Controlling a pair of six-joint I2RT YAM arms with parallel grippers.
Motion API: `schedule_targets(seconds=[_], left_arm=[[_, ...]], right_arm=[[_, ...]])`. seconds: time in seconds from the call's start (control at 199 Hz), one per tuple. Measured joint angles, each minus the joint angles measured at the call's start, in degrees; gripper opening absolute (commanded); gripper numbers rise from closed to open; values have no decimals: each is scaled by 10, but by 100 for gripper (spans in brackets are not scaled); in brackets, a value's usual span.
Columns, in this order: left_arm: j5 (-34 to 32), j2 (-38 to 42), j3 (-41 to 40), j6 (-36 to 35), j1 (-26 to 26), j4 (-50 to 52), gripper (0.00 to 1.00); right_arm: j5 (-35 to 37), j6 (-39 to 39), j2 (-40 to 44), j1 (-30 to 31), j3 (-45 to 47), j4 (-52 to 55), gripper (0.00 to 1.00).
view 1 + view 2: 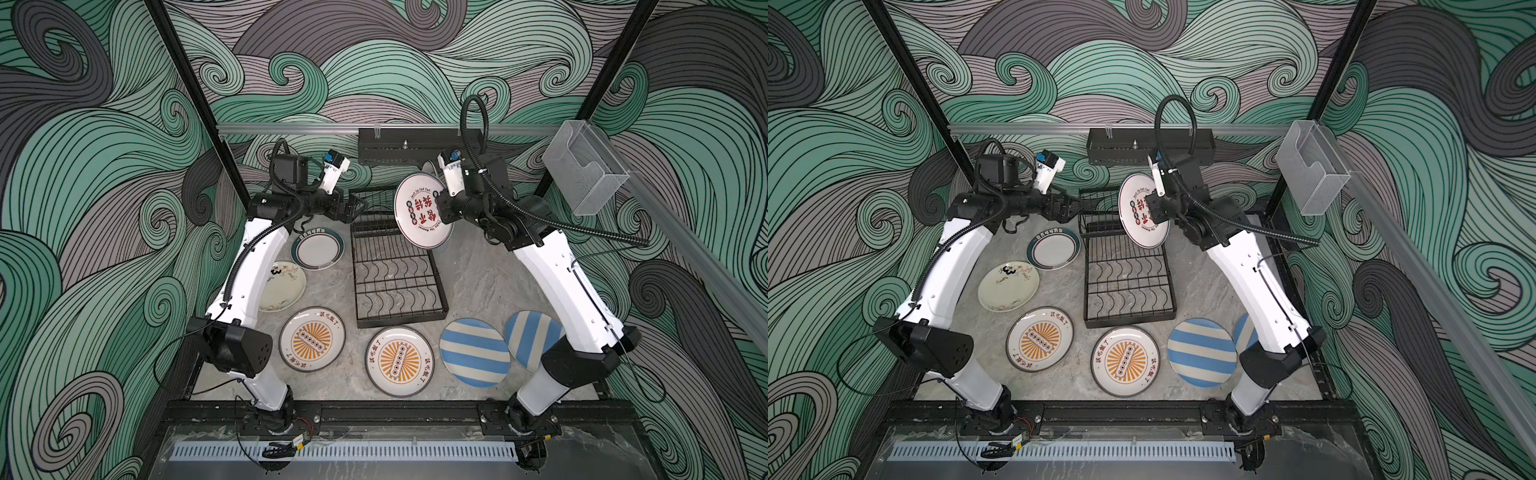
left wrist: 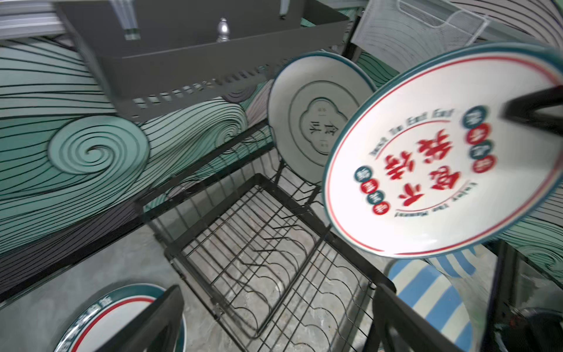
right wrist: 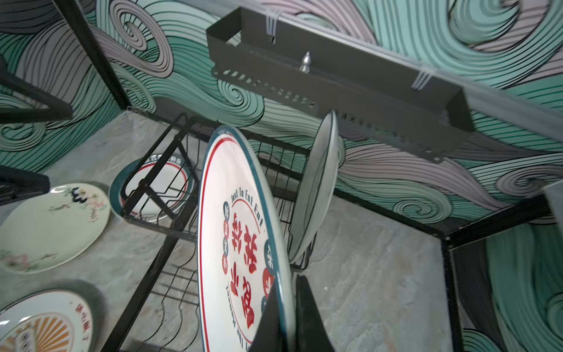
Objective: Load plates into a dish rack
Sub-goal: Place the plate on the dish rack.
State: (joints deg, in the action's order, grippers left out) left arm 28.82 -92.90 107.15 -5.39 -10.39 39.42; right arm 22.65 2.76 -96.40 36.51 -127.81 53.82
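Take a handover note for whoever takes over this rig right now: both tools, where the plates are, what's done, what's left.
Left tool: open, empty, beside the raised tier of the dish rack.
Right tool: shut on the rim of the red-lettered plate, held on edge over the rack.
Done: one racked plate stands in the raised tier.
To do: slot the held plate, then load six lying on the table: teal-rimmed plate, cream plate, two sunburst plates, two striped plates.
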Motion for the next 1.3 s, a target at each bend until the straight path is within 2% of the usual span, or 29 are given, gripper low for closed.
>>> schedule_targets(seconds=[0.211,0.327,0.482,0.769,0.905,1.302], left_arm=[[-73,76,-191,97,17,-105,99],[-63,108,-299,165,17,-172,99],[-34,149,-393,247,17,-232,99],[-9,251,-498,306,17,-254,99],[1,271,-547,315,16,-253,99],[11,273,-558,320,5,-254,99]], right_arm=[[168,24,-63,28,-104,-6,0],[219,35,-114,30,-146,-4,0],[269,60,-181,47,-203,-1,0],[344,94,-231,67,-239,-4,0],[376,99,-243,76,-243,-12,0],[435,83,-283,85,-244,-14,0]])
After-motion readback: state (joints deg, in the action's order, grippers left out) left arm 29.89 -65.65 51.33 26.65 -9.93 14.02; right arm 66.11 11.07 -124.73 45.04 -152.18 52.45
